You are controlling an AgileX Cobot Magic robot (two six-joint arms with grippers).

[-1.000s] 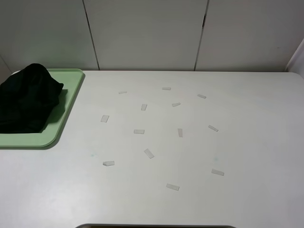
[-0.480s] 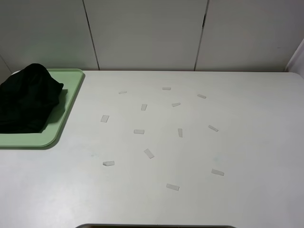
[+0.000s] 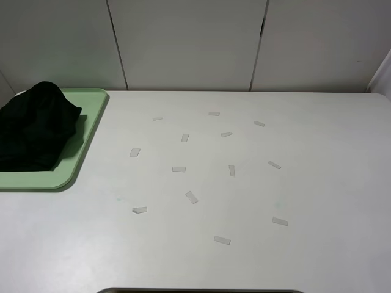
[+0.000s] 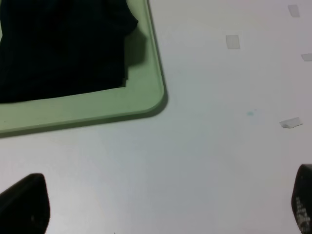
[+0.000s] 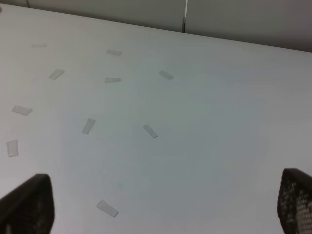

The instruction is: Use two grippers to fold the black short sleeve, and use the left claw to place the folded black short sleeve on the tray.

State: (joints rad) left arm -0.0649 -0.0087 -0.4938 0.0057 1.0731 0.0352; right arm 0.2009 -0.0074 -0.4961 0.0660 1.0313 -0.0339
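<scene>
The black short sleeve lies bunched and folded on the pale green tray at the table's far left; its letters and label are hidden. In the left wrist view the shirt covers only part of the tray. My left gripper is open and empty, above bare table a short way from the tray's corner, only its fingertips showing. My right gripper is open and empty above the table's right part, fingertips at the frame edge. Neither arm shows in the exterior high view.
Several small pale tape strips are stuck across the white table; they also show in the right wrist view. Grey wall panels stand behind the table's far edge.
</scene>
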